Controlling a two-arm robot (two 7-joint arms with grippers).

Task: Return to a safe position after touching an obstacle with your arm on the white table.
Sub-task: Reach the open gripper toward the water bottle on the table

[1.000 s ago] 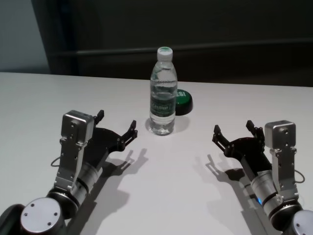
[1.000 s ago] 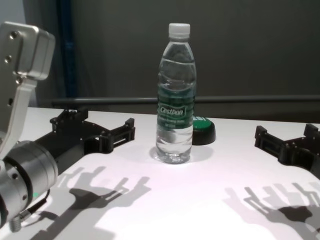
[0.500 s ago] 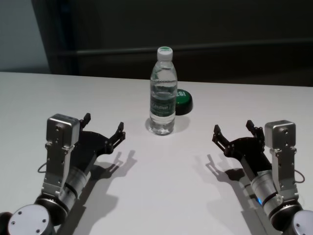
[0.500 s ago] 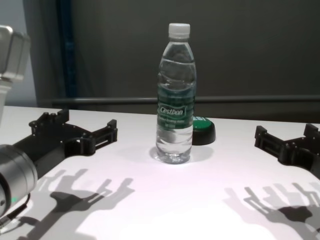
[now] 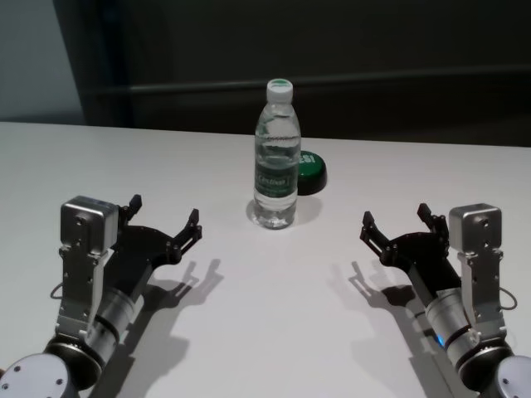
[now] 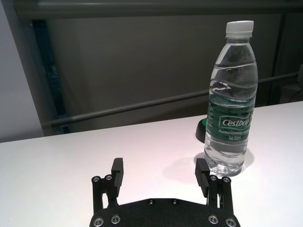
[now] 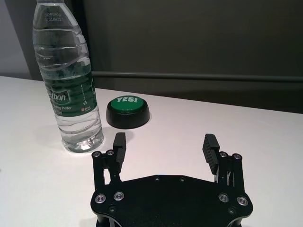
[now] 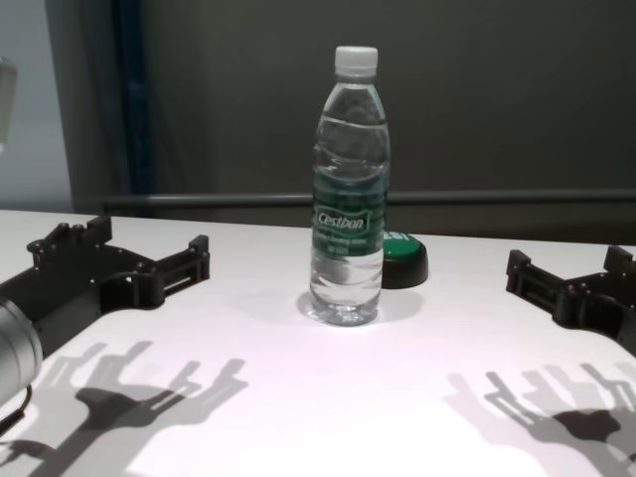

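Head view: the tall clear plastic water bottle with a white screw cap and dark green label (image 5: pixel 275 157) stands upright near the middle of the wide, smooth white surface (image 5: pixel 274 315), a low black button with a green top (image 5: pixel 312 169) just behind it. The left claw (image 5: pixel 163 225) hangs spread and empty, apart from the bottle to its right; the right claw (image 5: pixel 396 225) is parked, spread, well off on the other side. Judged from this, the retreat step is in hand, and the next move calls for moving the left arm further to the left, away from the bottle.

Left wrist view: the bottle (image 6: pixel 232 99) sits beyond one finger, with a gap.

Right wrist view: the right claw's fingers (image 7: pixel 119 144) are apart, holding nothing; bottle (image 7: pixel 67 80) and button (image 7: pixel 128 111) lie ahead.

Chest view: bare surface (image 8: pixel 298 397) lies between the left claw (image 8: pixel 134 260) and the bottle (image 8: pixel 349 189), leaving room to pull back.
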